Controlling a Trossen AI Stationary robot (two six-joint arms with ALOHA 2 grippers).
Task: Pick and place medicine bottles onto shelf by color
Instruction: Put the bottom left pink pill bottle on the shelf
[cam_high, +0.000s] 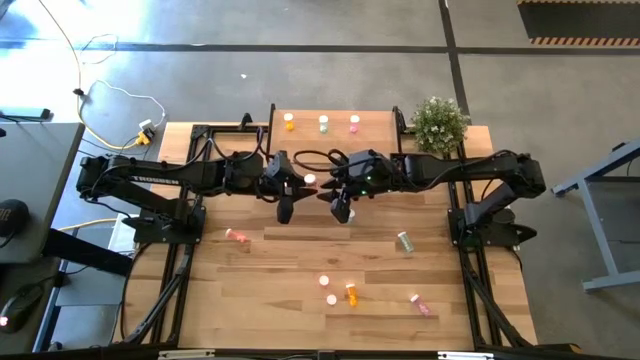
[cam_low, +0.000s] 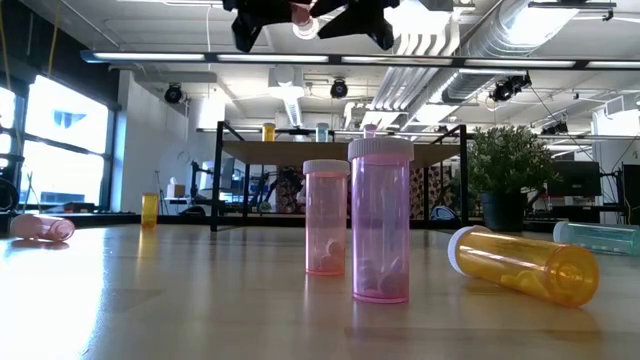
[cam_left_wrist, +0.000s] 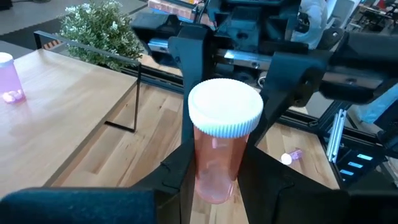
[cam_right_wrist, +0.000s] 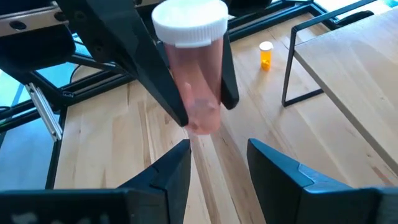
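Between left claw (cam_left_wrist: 214, 180) fingers: pink bottle (cam_left_wrist: 221, 149).

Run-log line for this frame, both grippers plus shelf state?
left gripper: shut on pink bottle, mid-air | right gripper: open, facing it, empty | shelf: orange, green, pink bottles standing | phase: handover
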